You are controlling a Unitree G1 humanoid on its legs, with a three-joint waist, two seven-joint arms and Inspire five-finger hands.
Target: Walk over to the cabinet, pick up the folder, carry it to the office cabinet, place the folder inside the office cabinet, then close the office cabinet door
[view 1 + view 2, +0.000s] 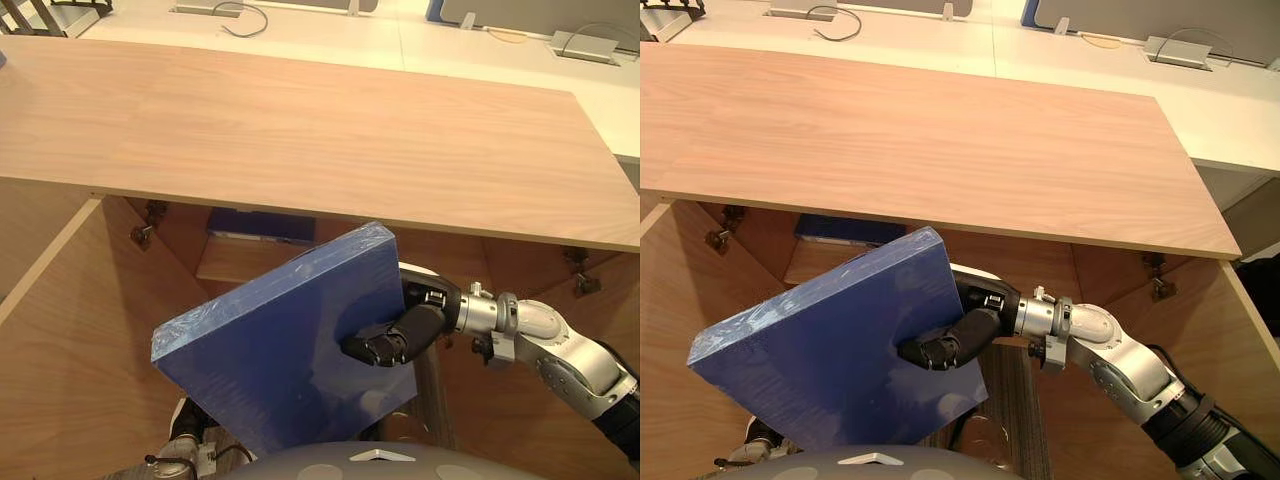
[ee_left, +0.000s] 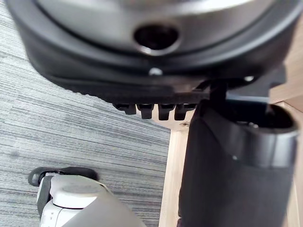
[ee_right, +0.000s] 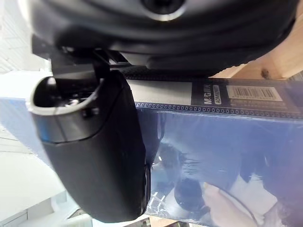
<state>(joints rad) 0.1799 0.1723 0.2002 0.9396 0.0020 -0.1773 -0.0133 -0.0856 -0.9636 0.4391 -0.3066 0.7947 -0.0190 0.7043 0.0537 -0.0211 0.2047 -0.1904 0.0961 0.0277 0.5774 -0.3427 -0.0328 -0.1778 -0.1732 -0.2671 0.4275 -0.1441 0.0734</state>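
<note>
We saw two blue folders. One folder (image 1: 270, 350) was held tilted in front of the single open cabinet (image 1: 300, 130), just below its wooden top. The right robot hand (image 1: 395, 340) grasped the folder by its right edge, dark fingers curled over its face. The second folder (image 1: 262, 225) lay flat on a shelf (image 1: 235, 262) inside. One door (image 1: 60, 350) stood open on the left. The left robot hand (image 2: 156, 90) hung above grey carpet (image 2: 71, 127); it was open.
</note>
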